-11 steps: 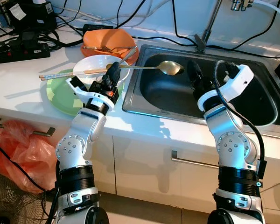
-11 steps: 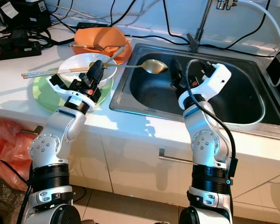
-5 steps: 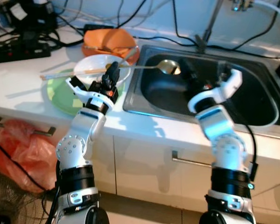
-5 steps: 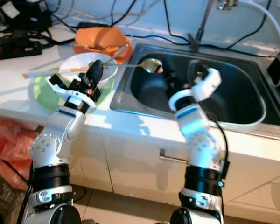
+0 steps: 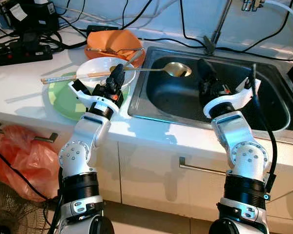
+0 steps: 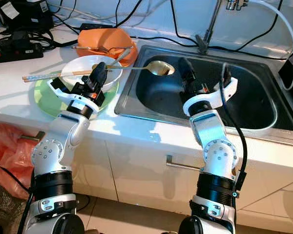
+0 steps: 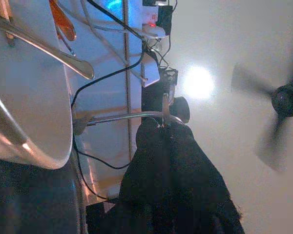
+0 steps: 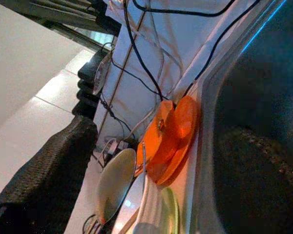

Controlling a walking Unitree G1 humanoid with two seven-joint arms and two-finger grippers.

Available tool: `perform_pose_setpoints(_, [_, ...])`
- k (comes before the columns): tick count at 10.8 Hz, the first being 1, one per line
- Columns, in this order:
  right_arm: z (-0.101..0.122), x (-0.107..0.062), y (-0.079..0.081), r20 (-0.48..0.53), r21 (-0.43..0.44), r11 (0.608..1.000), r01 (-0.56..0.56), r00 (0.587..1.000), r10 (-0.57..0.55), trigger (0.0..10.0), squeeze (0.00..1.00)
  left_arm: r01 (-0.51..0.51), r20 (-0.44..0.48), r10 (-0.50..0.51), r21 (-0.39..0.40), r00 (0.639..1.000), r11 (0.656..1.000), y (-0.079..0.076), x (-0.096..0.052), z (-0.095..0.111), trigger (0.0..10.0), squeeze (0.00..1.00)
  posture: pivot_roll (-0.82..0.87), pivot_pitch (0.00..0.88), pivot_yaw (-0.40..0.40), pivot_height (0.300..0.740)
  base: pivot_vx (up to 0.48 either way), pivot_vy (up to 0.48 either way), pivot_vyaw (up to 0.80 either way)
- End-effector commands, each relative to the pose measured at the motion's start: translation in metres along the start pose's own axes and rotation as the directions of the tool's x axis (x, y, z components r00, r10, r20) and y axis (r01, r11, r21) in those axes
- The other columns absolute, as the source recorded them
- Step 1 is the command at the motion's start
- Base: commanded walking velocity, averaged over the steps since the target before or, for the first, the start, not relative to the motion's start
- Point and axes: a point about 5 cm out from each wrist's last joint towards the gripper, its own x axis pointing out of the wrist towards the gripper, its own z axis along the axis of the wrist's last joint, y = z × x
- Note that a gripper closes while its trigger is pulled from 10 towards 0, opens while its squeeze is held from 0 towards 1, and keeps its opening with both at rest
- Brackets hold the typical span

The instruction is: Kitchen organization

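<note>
A long metal spoon [image 5: 178, 69] hangs level over the sink's [image 5: 151, 114] left end. Its handle reaches back to my left gripper [image 5: 118, 73], which is shut on it above the white bowl [image 5: 95, 68]. In the left wrist view the black fingers [image 7: 166, 161] meet on the thin handle. A pair of chopsticks [image 5: 71, 77] lies across the white bowl, which sits on a green plate [image 5: 61, 100]. My right gripper [image 5: 203, 70] is over the sink, just right of the spoon's bowl, open and apart from it. The spoon's bowl [image 8: 115, 183] is ahead of it in the right wrist view.
An orange bowl [image 5: 115, 41] with cutlery sits behind the white bowl. A faucet [image 5: 217, 27] rises behind the sink. Power strips and cables [image 5: 24, 46] crowd the back left counter. A red plastic bag [image 5: 24, 161] hangs from a cabinet handle and a fan [image 5: 10, 214] is on the floor at left.
My right wrist has turned and its gripper has stayed about as far from the spoon's bowl. The left gripper and spoon have stayed in place.
</note>
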Motion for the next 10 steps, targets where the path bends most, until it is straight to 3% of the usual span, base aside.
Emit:
perform_pose_setpoints(1, [-0.016,0.006,0.01,-0.028,0.091,0.995,-0.032,0.999,0.035,10.0,1.0,0.018,-0.031,-0.018,-0.004,0.999,1.0,-0.005,0.008,-0.011,0.0,0.0,0.07,0.075,-0.065,0.74,0.0,0.0,0.0])
perform_pose_setpoints(7, [-0.029,0.009,0.009,-0.093,0.103,0.994,-0.039,0.994,0.049,10.0,1.0,0.021,-0.072,-0.022,-0.02,0.997,1.0,-0.004,0.016,-0.025,0.0,0.0,0.07,0.076,-0.065,0.74,0.0,0.0,0.0])
perform_pose_setpoints(8, [-0.034,0.01,0.011,-0.107,0.1,0.993,-0.055,0.992,0.066,10.0,0.01,0.015,-0.101,-0.018,-0.025,0.995,1.0,-0.001,0.02,-0.032,0.0,0.0,0.07,0.079,-0.053,0.74,0.0,0.0,0.0])
perform_pose_setpoints(9, [-0.039,0.012,0.014,-0.119,0.098,0.992,-0.078,0.989,0.09,10.0,0.0,0.01,-0.134,-0.015,-0.035,0.991,0.999,0.001,0.024,-0.042,0.0,0.0,0.07,0.081,-0.052,0.74,0.0,0.0,0.0])
perform_pose_setpoints(10, [-0.041,0.012,0.015,-0.122,0.098,0.991,-0.087,0.988,0.099,6.0,0.0,0.01,-0.144,-0.016,-0.042,0.989,0.999,0.001,0.026,-0.045,0.0,0.0,0.07,0.083,-0.051,0.74,0.0,0.0,0.0])
